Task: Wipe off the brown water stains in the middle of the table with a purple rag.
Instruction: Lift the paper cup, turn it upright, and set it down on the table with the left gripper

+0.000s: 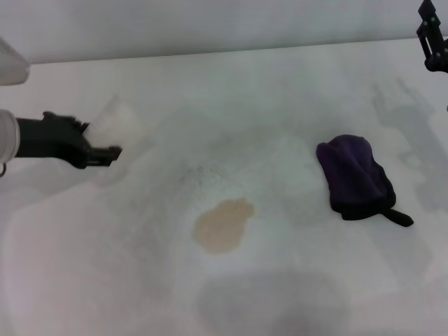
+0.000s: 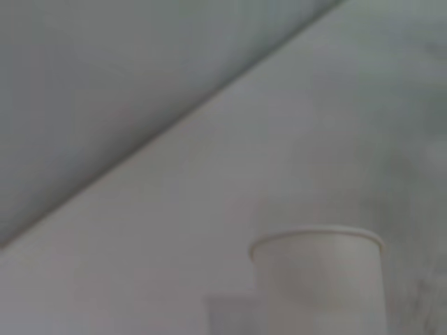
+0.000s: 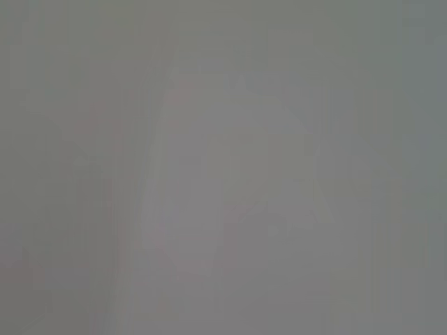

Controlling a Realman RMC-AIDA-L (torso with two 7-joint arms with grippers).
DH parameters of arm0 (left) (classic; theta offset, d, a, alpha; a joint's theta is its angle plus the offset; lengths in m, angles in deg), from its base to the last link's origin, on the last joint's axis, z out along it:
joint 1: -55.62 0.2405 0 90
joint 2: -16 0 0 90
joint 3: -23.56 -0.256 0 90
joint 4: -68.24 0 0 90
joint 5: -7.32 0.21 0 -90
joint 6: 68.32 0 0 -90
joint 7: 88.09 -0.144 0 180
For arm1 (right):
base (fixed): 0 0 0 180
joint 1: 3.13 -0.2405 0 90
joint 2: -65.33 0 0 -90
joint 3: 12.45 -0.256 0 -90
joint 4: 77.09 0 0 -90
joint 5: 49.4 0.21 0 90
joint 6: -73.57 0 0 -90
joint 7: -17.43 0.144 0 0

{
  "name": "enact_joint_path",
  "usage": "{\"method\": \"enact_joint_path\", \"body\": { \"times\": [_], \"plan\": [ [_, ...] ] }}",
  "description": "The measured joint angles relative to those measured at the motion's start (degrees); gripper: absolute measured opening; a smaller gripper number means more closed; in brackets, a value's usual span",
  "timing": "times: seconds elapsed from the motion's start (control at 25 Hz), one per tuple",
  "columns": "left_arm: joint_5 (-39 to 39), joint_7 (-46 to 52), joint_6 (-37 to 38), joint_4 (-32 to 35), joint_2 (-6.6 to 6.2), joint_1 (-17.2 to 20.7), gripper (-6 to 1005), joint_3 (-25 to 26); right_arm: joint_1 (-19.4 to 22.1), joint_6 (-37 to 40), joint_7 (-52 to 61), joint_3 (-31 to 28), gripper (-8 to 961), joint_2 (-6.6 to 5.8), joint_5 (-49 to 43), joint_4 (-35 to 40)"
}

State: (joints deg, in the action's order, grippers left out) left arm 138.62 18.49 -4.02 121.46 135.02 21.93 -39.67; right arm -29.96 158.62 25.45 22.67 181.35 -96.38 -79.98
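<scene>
The brown water stain [image 1: 222, 225] is a tan oval puddle with a small lobe, in the middle of the white table [image 1: 280, 91]. The purple rag [image 1: 355, 176] lies bunched to the right of the stain, its black tail pointing to the front right. My left gripper [image 1: 98, 138] holds a white paper cup at the left of the table, well away from the stain. My right gripper [image 1: 434, 38] hangs at the far right back corner, behind and above the rag. The right wrist view shows only a grey blur.
A white paper cup [image 1: 115, 120] is held tilted between my left gripper's fingers; it also shows in the left wrist view [image 2: 318, 279]. The table's back edge meets a pale wall [image 1: 210, 21].
</scene>
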Motion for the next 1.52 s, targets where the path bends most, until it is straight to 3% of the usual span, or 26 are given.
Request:
{"method": "enact_joint_path", "body": {
  "times": [0.16, 0.4, 0.44, 0.52, 0.88, 1.08, 1.52],
  "plan": [
    [-8.3, -4.5, -0.3, 2.9, 0.00, 3.4, 671, -0.8, -0.1, 0.1, -0.1, 0.4, 495, 0.00, -0.1, 0.4],
    [-21.6, -15.9, -1.6, 2.1, 0.06, 8.2, 666, -1.8, -0.3, 0.3, -0.1, 0.6, 495, -0.05, -0.1, 0.7],
    [-27.3, -22.0, -1.9, -0.4, 0.11, 9.7, 665, -1.9, -0.3, 0.3, -0.1, 0.6, 495, -0.09, -0.1, 0.7],
    [-28.9, -23.9, -1.9, -1.3, 0.11, 10.1, 664, -1.9, -0.2, 0.3, -0.1, 0.6, 494, -0.13, -0.1, 0.7],
    [-51.2, -56.9, -0.2, -21.2, 0.19, 14.3, 663, -1.9, 0.2, -0.1, -3.3, 0.7, 494, -0.20, -0.1, 1.3],
    [-58.9, -69.3, 3.3, -28.9, 0.33, 15.7, 663, -1.9, 0.2, -0.8, -5.9, 0.7, 494, -0.18, -0.1, 1.3],
    [-68.1, -81.4, 8.6, -40.4, 0.33, 17.8, 664, -1.8, 0.7, -1.7, -6.6, 0.5, 494, -0.32, -0.1, 1.6]
  ]
}}
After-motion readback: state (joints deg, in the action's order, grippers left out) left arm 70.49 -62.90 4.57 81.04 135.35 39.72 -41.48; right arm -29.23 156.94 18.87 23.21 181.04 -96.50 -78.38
